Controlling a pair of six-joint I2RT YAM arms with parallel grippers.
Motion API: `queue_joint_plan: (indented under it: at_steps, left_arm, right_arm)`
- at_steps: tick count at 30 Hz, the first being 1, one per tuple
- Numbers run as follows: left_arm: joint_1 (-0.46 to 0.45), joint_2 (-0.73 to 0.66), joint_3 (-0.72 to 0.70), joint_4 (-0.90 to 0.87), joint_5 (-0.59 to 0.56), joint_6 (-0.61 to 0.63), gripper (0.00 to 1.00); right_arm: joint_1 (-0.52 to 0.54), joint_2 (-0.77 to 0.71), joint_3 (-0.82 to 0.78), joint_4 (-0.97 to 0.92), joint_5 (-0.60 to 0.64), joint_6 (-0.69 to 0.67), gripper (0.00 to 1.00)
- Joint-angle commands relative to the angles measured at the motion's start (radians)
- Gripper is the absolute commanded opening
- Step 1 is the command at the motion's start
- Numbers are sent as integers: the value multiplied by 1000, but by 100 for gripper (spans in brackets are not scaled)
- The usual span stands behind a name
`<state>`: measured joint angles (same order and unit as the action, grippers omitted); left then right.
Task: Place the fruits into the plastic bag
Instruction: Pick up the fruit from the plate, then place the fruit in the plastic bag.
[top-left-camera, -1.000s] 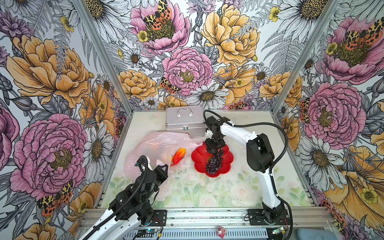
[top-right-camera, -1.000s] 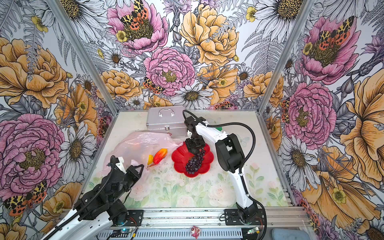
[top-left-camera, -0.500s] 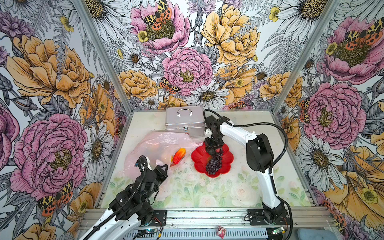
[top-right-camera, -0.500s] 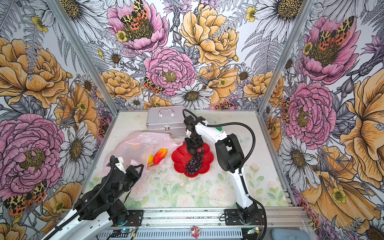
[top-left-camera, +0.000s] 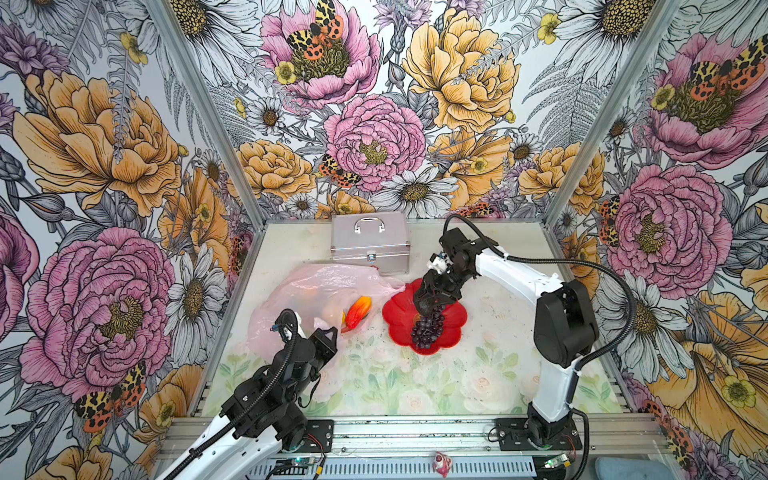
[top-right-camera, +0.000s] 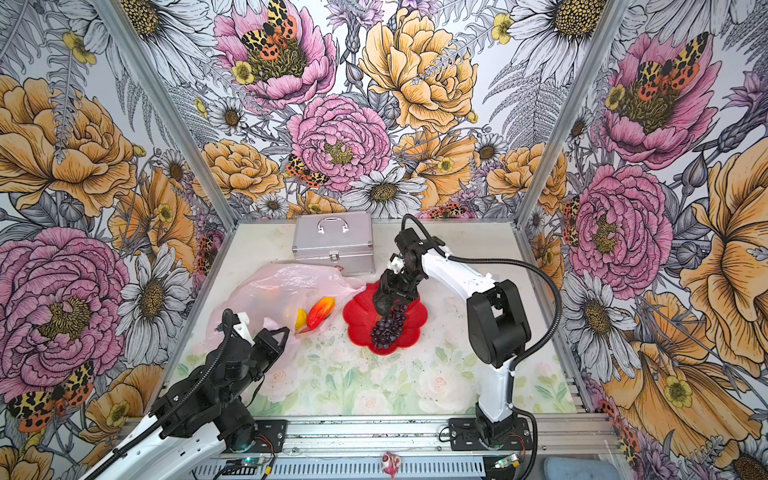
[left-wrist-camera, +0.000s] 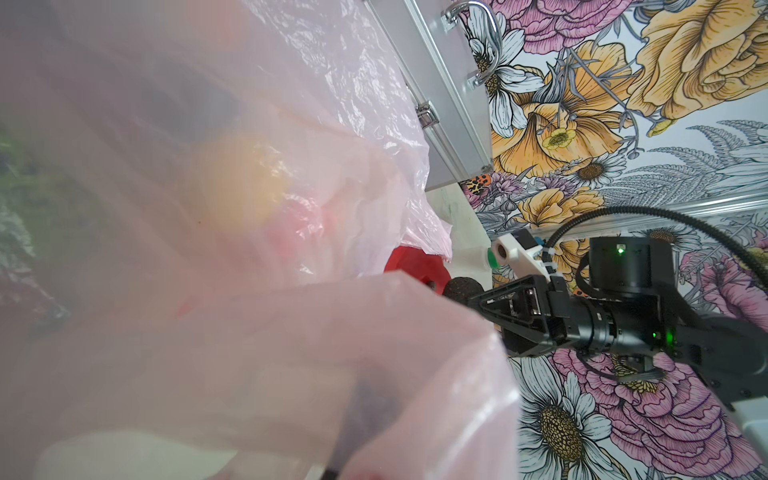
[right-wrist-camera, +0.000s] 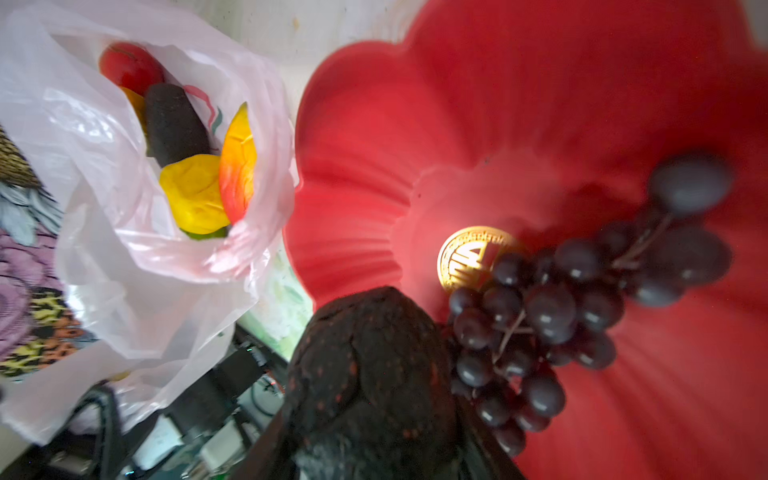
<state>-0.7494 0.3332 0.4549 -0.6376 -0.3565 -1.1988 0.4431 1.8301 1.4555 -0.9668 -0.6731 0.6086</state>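
R jaws have narrowed since prev frame. In both top views, right gripper (top-left-camera: 430, 302) is over red plate (top-left-camera: 397, 318), grape bunch (top-left-camera: 428, 330) just beyond jaws. Left gripper (top-left-camera: 328, 334) is pinched shut on plastic bag (top-left-camera: 316, 286) rim. L wrist: bag film drapes over jaws. R wrist: dark avocado (right-wrist-camera: 370, 365) clamped betw jaws, bagged fruits (right-wrist-camera: 195, 191) off to one side.

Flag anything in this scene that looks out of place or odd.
A gold coin-like disc lies in the red flower-shaped plate, beside the purple toy grape bunch; it is no fruit. A small pink-red object lies apart on the front metal frame.
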Motion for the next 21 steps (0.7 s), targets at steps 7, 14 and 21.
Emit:
queue_joint_plan:
  at_steps: [7, 14, 21]
  left_arm:
    - [7, -5, -7, 29, 28, 13, 0]
    - [1, 5, 0, 41, 47, 26, 0]
    - [-54, 30, 23, 40, 35, 41, 0]
  right_arm:
    - [173, -157, -143, 104, -199, 108, 50]
    - [266, 49, 97, 102, -209, 96, 50]
    - [290, 248, 323, 102, -197, 112, 50]
